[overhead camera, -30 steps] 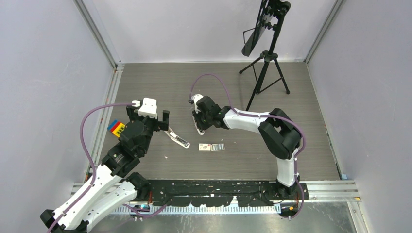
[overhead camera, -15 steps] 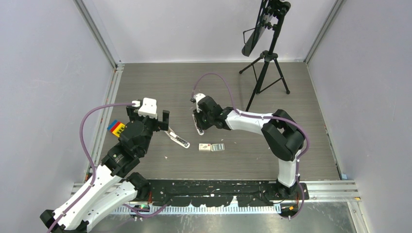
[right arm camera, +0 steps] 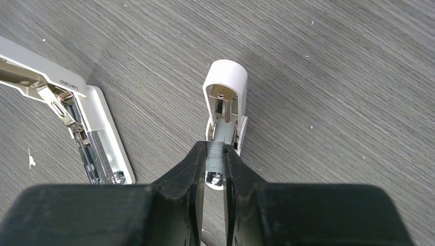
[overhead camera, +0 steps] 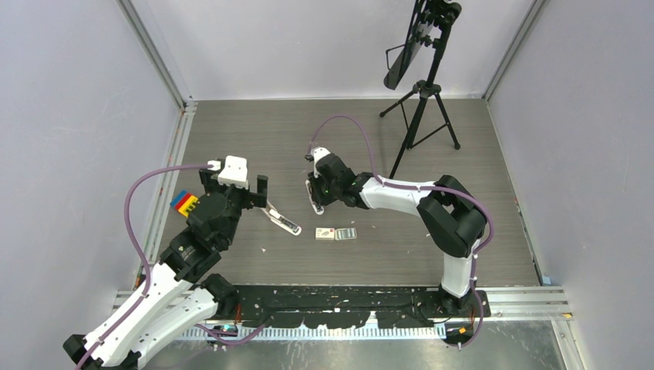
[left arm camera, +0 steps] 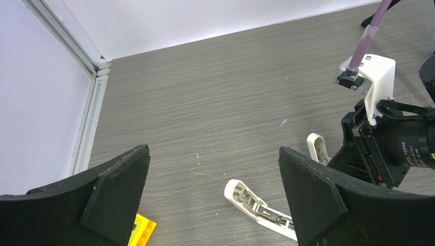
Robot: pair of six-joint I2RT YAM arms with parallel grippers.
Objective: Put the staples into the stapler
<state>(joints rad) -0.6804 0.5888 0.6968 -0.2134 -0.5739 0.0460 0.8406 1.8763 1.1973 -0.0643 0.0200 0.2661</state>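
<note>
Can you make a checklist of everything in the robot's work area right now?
Surface: grey wood-grain table, a few white specks.
Job's things: short stapler; long stapler lying open; staple box lying apart from it.
Clutter: coloured block at the left edge.
Grippers: left gripper jaws wide open, empty; right gripper jaws shut on a silvery piece at the short stapler's end, cannot tell what it is.
Cables: purple cable looping from each wrist.
Surroundings: tripod at the back; plain walls.
</note>
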